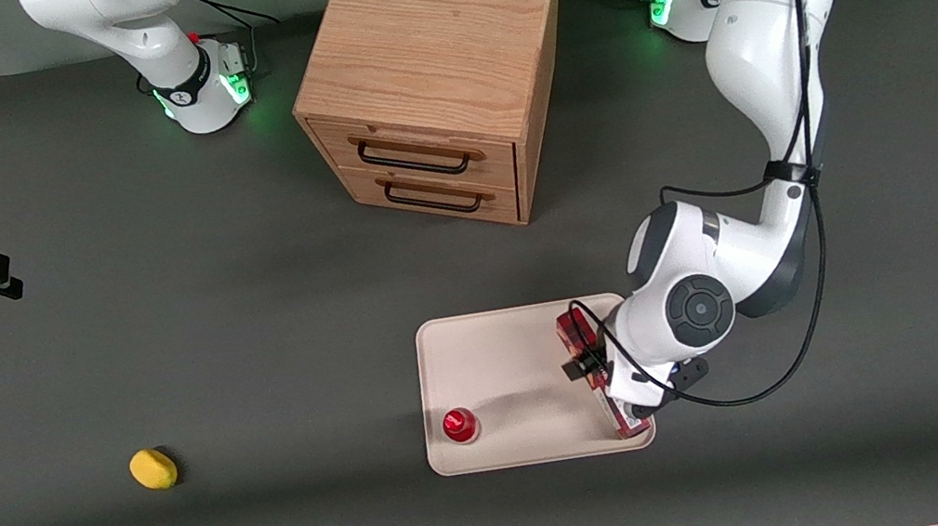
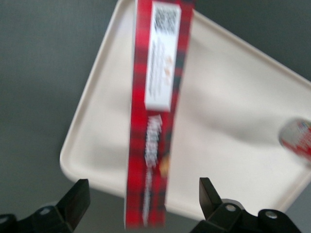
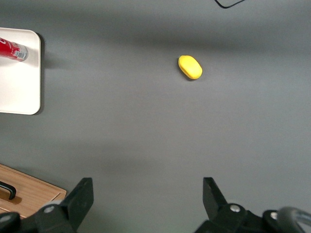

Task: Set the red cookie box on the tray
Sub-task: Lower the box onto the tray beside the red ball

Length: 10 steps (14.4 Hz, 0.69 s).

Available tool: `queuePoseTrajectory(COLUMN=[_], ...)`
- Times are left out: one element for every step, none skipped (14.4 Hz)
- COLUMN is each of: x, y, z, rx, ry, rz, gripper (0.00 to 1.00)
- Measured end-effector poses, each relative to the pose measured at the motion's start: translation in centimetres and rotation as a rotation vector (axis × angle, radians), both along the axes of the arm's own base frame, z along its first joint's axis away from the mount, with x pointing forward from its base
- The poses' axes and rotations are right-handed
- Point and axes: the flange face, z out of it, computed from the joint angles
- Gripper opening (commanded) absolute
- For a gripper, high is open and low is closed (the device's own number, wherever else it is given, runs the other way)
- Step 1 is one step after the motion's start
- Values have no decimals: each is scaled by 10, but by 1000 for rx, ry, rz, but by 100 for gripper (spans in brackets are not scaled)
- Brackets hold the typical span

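On the tray [image 1: 502, 352], along its edge toward the working arm's end: the box [image 1: 579, 330]. Lies flat and lengthwise, dark red plaid with a white label [image 2: 162, 58] on its upper face. Runs nearly the full depth of the tray, from near the rim farthest from the front camera down to the corner nearest that camera. In the wrist view, reaches with its unlabelled end over the tray's rim; cannot tell whether that end rests on the rim or only shows in front of it.

Directly above the box, over the same edge of the tray: the gripper [image 2: 143, 187]. Spread wide, with one black fingertip [image 2: 77, 191] to each side of the box and a clear gap between each fingertip and the cardboard. Grips nothing. From the front, mostly hidden under the white wrist, which covers the middle of the box and leaves only its two ends showing.

Also on the tray, near the rim closest to the front camera and well apart from the box: a small round red-capped item [image 1: 461, 425].

Off the tray, on the grey table [image 1: 254, 334]: a wooden cabinet [image 1: 438, 70] with two black-handled drawers, farther from the front camera than the tray. A small yellow object [image 1: 153, 468], well apart from the tray toward the parked arm's end.
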Motion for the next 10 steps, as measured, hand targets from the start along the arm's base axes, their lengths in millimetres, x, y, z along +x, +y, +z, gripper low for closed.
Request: queuePoseTrajectory(x=[-6, -14, -21, -29, -36, -44, -51, -58, -64, -71], y=[-6, -10, -11, -8, -3, 4, 14, 26, 40, 55], z=[20, 41, 63, 86, 110, 134, 160, 185, 205, 221], rx=[2, 8, 18, 34, 51, 66, 75, 83, 94, 105], ry=[29, 58, 81, 99, 113, 119, 117, 108, 101, 92], rz=[-3, -16, -28, -41, -54, -76, -114, -156, -192, -227], gripper=[100, 100, 100, 100, 100, 100, 100, 100, 100, 100])
